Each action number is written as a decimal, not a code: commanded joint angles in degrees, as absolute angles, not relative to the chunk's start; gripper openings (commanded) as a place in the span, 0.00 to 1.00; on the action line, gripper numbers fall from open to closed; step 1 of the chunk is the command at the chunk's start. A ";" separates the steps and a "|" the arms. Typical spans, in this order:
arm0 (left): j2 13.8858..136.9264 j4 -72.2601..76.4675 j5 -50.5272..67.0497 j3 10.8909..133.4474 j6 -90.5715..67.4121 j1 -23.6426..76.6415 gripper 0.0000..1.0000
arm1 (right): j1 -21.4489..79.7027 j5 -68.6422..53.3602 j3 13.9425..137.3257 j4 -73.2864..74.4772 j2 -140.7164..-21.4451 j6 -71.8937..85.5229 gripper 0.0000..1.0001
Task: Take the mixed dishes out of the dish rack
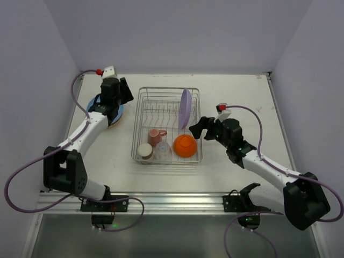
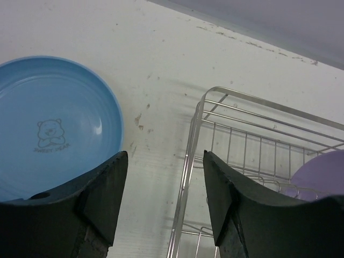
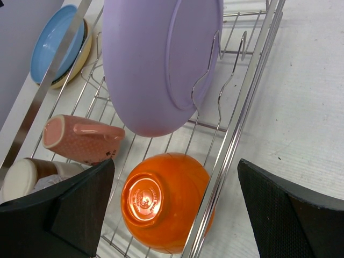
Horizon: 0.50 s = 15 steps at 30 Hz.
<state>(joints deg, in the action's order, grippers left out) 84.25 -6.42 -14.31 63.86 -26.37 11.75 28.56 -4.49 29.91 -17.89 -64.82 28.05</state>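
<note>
The silver wire dish rack point(image 1: 141, 121) stands mid-table. In it a lavender plate point(image 1: 185, 107) stands upright in the prongs, an orange bowl point(image 1: 185, 145) lies upside down, a pink mug point(image 1: 156, 136) stands upside down, and a cream cup point(image 1: 144, 151) and a clear glass point(image 1: 163, 151) sit at the near end. A light-blue plate point(image 1: 119, 112) lies on a tan plate left of the rack. My left gripper point(image 1: 124, 90) is open above the gap between that stack and the rack. My right gripper point(image 1: 200, 129) is open just right of the orange bowl point(image 3: 164, 207) and holds nothing.
The left wrist view shows the light-blue plate point(image 2: 51, 126) with a bear print and the rack's corner point(image 2: 207, 105). Grey walls close the table at the back and sides. An aluminium rail point(image 1: 161, 201) runs along the near edge.
</note>
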 commanded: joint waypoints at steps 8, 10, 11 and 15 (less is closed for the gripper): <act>79.72 1.47 0.24 59.77 -26.63 11.43 0.73 | 28.83 -5.27 30.06 -19.68 -62.49 30.58 0.99; 79.45 3.51 3.77 58.63 -28.12 11.51 0.79 | 28.74 -5.62 29.53 -20.30 -62.23 31.29 0.99; 79.19 4.30 6.30 57.32 -30.65 11.69 0.82 | 28.74 -5.80 28.75 -21.17 -62.05 31.81 0.99; 79.01 14.39 14.32 52.83 -34.97 13.44 0.96 | 28.74 -5.63 26.81 -23.11 -59.95 32.17 0.99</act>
<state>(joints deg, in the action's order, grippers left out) 80.58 4.71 5.08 55.20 -30.61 12.10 28.56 -4.71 28.10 -19.20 -62.28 30.92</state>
